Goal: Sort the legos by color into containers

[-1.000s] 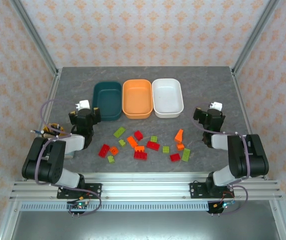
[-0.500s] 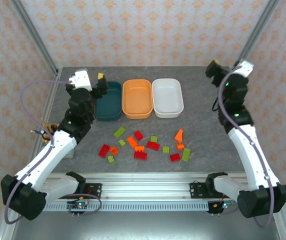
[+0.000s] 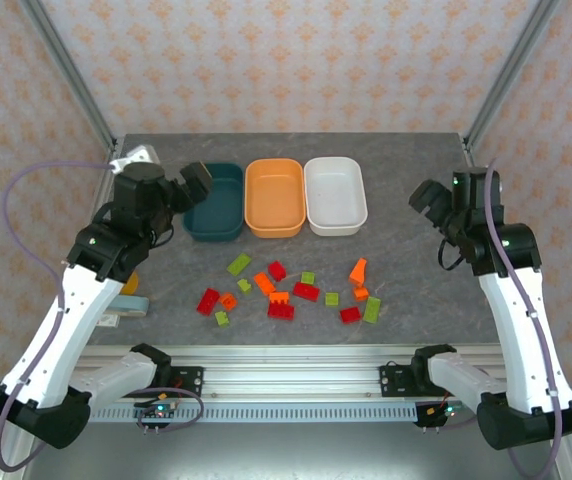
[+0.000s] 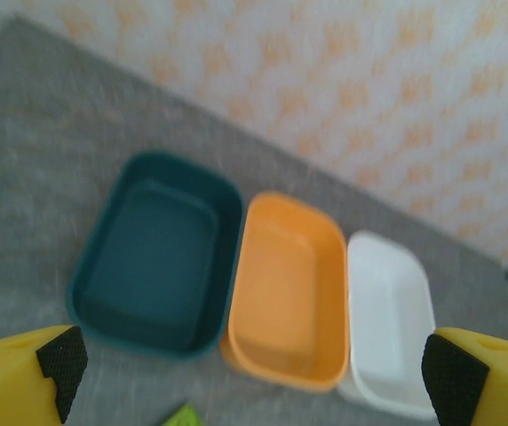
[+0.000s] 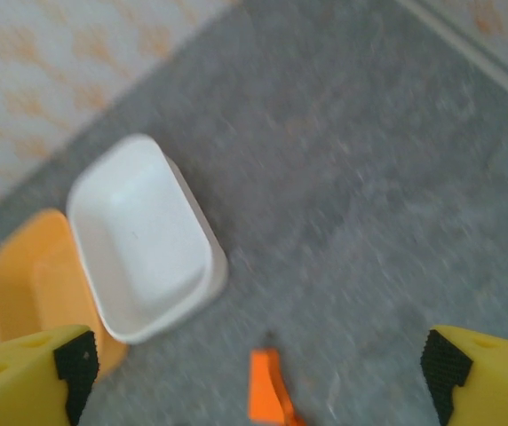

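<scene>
Several red, orange and lime green legos [image 3: 286,290] lie scattered on the grey table in front of three containers: a dark teal tub [image 3: 216,200], an orange tub [image 3: 274,196] and a white tub [image 3: 335,194], all empty. My left gripper [image 3: 192,184] hangs open above the teal tub's left side; its wrist view looks down on the teal tub [image 4: 152,257], orange tub [image 4: 289,293] and white tub [image 4: 387,328]. My right gripper [image 3: 428,198] is open, raised to the right of the white tub [image 5: 138,235], with an orange lego [image 5: 267,390] on the table far below it.
A yellow-orange cup [image 3: 127,284] and a pale blue item [image 3: 132,305] sit under my left arm at the table's left edge. Metal frame posts [image 3: 76,90] stand at the back corners. A rail [image 3: 286,380] runs along the near edge.
Both arms unfolded from their rest pose and rose. Since half a second ago the left gripper swung lower by the teal tub, and the right gripper dropped from the back right corner towards the white tub.
</scene>
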`<control>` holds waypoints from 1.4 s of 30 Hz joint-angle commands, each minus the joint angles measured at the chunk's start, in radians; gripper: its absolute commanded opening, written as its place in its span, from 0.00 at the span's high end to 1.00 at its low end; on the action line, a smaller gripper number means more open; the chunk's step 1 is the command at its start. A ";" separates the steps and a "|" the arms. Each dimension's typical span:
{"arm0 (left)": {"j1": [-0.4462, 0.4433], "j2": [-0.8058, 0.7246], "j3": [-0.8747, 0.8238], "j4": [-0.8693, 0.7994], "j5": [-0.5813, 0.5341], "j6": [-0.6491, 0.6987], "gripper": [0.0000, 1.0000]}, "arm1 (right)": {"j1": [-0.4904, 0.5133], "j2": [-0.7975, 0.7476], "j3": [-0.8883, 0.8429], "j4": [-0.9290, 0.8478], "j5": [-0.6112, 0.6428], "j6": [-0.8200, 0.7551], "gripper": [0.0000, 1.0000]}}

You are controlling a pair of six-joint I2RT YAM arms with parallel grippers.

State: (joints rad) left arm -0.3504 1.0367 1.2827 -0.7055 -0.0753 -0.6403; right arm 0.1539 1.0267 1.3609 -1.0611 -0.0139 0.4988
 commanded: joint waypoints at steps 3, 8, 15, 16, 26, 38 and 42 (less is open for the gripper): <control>-0.086 -0.031 -0.152 -0.086 0.216 -0.038 0.00 | 0.110 0.062 -0.090 -0.181 -0.059 0.039 0.14; -0.208 -0.095 -0.278 -0.012 0.235 -0.098 0.00 | 0.275 0.150 -0.161 -0.092 -0.057 0.083 0.20; -0.363 -0.090 -0.362 0.076 0.199 -0.170 0.03 | 0.315 0.391 -0.276 0.120 -0.165 0.072 0.25; -0.381 -0.080 -0.358 0.082 0.192 -0.169 0.03 | 0.314 0.418 -0.279 0.133 -0.161 0.068 0.28; -0.486 0.012 -0.332 0.150 0.157 -0.197 0.05 | 0.246 0.654 -0.281 0.288 -0.256 0.005 0.35; -0.509 0.010 -0.332 0.150 0.129 -0.207 0.05 | 0.220 0.760 -0.255 0.315 -0.262 -0.006 0.70; -0.509 0.021 -0.304 0.139 0.120 -0.204 0.05 | 0.233 0.697 -0.220 0.289 -0.216 -0.001 0.76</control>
State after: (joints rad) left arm -0.8513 1.0546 0.9321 -0.5701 0.0879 -0.8379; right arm 0.3752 1.7718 1.0966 -0.7654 -0.2756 0.4938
